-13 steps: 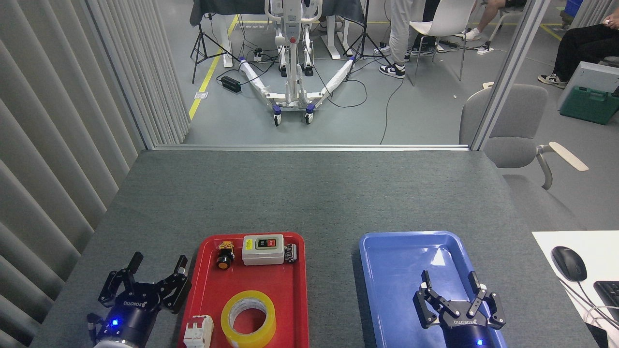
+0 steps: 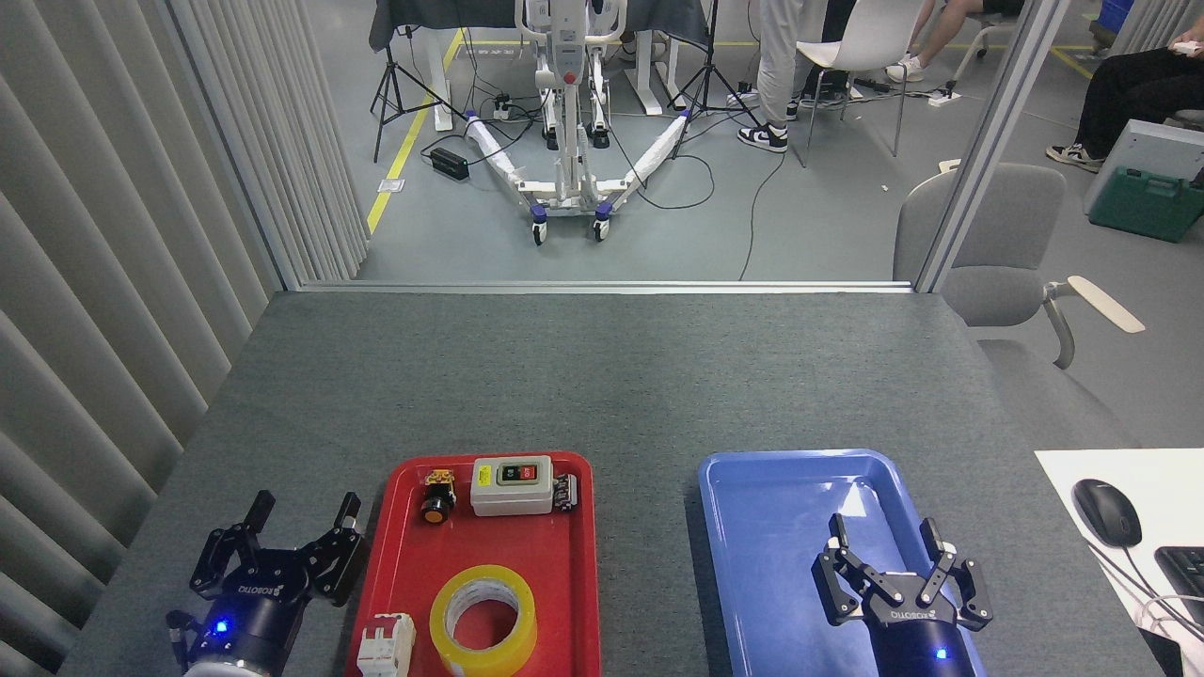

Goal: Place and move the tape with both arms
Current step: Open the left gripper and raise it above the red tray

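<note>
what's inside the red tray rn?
Red tray holds the tape lying flat, a white breaker beside it, an orange pushbutton, a grey switch box and a small dark part. The frame edge cuts off the tray's near end.

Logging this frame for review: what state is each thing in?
Tape: lying flat in the red tray, ungripped.
Blue tray: empty.
Left gripper: open, holding nothing, beside the red tray.
Right gripper: open, holding nothing, over the blue tray.
Switch box: resting in the red tray.
</note>
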